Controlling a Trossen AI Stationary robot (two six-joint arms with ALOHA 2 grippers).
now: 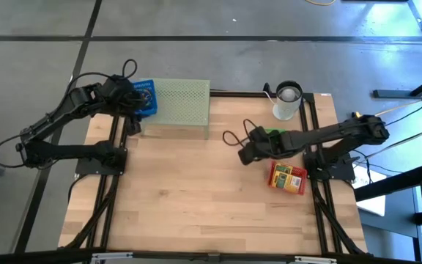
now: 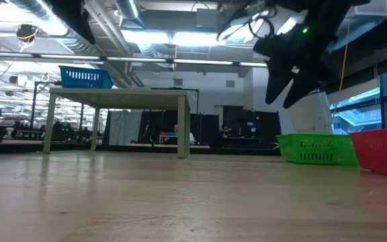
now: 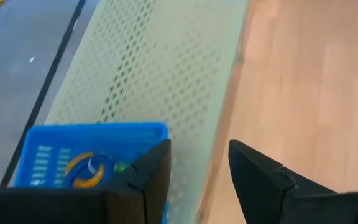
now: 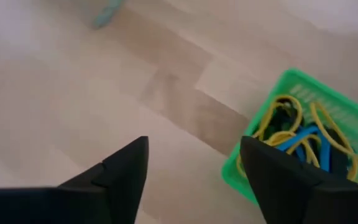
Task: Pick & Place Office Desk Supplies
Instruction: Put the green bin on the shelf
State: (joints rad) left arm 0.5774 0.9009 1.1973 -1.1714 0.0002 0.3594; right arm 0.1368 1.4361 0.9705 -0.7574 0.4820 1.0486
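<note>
Dark fingers [image 4: 278, 180] of the right gripper [image 4: 194, 180] stand spread wide with nothing between them, hovering over bare wood just beside a green basket [image 4: 303, 134]. That arm reaches in low from the table's right edge toward the centre, its gripper pointing steeply down. Yellow and blue rubber-band loops [image 4: 294, 134] lie tangled in the basket, pointing no single way. The left arm bends in from the left to the far left corner, where the left gripper [image 3: 197, 174] is partly open and empty above a pale green mesh stand [image 1: 182, 106]. A blue basket [image 3: 92, 149] sits at that stand's left end, with an orange loop [image 3: 82, 171] inside. A red basket [image 1: 287, 178] lies at the near right, its contents' printing unreadable. A white cup [image 1: 288, 99] stands far right.
</note>
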